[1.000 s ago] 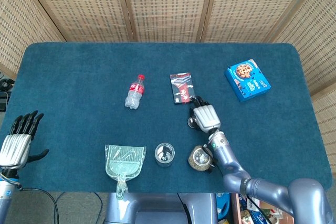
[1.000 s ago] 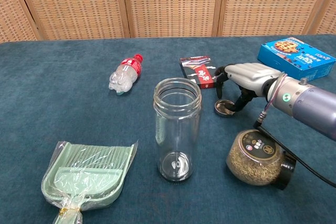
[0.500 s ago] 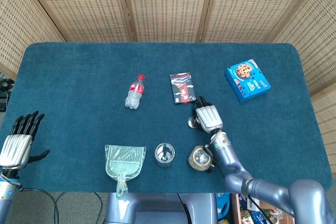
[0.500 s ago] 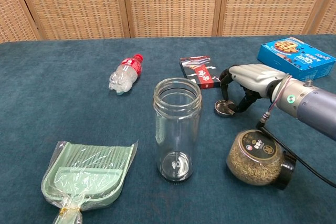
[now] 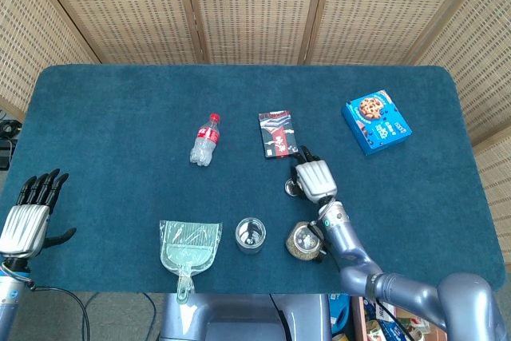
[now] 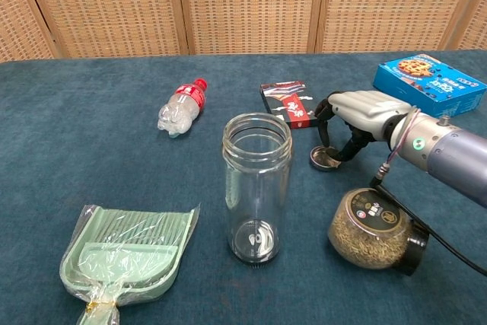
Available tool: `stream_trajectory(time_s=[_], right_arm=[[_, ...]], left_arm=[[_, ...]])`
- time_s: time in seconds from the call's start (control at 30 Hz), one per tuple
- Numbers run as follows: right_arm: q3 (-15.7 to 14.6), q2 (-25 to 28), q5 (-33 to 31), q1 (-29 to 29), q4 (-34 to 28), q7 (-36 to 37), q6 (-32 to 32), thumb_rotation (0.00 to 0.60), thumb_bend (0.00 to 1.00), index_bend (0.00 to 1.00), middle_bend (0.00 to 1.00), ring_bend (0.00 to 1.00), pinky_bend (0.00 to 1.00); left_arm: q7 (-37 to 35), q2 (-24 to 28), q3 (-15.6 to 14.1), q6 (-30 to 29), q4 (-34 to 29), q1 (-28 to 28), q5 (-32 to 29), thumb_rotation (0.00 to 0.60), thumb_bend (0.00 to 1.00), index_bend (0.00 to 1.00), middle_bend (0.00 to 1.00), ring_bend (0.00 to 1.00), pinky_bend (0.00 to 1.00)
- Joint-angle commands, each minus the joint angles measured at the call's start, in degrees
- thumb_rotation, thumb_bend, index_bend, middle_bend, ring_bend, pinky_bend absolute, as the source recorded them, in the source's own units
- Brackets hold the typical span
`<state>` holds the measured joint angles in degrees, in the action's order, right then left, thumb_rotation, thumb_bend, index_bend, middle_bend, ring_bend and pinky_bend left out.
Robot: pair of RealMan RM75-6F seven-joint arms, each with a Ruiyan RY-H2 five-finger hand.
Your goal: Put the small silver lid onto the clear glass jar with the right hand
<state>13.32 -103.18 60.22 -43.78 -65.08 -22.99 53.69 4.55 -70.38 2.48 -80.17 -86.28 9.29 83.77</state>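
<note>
Silver lid [image 6: 324, 158] flat on bench [image 5: 120, 109], at 2 o'clock from jar [image 6: 257, 186], well apart. Your right robot hand [image 6: 358, 112] barely shifted over last second, fingers arched over lid; grip not confirmed, cannot tell. Left robot hand [image 5: 28, 215] released, idle. Lift not started.

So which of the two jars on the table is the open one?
The clear glass jar, standing upright and empty with its mouth uncovered, beside the green dustpan. The other jar, filled with seeds, lies on its side with a black cap on, near the right hand.
</note>
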Motion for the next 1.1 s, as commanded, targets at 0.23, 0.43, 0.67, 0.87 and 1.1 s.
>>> stream_trajectory(time_s=[0.23,0.43,0.67,0.87,1.1], right_arm=[[0.2,-0.2,-0.5,-0.2,-0.2,-0.9,0.1,0.6,0.55,0.61,0.26,0.05,0.33],[0.2,-0.1,-0.7,-0.1,-0.5,-1.5,0.3,0.6,0.56,0.61,0.26,0.05,0.33],[0.4,1.3,-0.3,0.1,-2.7,-2.8,1.8,0.6,0.56,0.62,0.26,0.05,0.33],[0.5,3.3,-0.7,0.3,-6.2,-5.3,3.2,0.6,0.57,0.62,0.26,0.05,0.33],[0.9,5.8,-1.2,0.6,-10.1,-8.3,5.1,0.6,0.57,0.62,0.25,0.05,0.33]], left_arm=[[-0.3,0.1,0.0,-0.1,0.0,0.0,0.1,0.6,0.19,0.0,0.0,0.0,0.0],[-0.3,0.1,-0.1,-0.1,0.0,0.0,0.2,0.6,0.19,0.0,0.0,0.0,0.0],[-0.2,0.1,-0.1,-0.1,-0.1,0.0,0.3,0.6,0.19,0.0,0.0,0.0,0.0],[-0.2,0.2,-0.2,-0.5,-0.3,-0.1,0.5,0.6,0.19,0.0,0.0,0.0,0.0],[-0.3,0.3,-0.2,-0.6,-0.4,-0.1,0.6,0.6,0.19,0.0,0.0,0.0,0.0]])
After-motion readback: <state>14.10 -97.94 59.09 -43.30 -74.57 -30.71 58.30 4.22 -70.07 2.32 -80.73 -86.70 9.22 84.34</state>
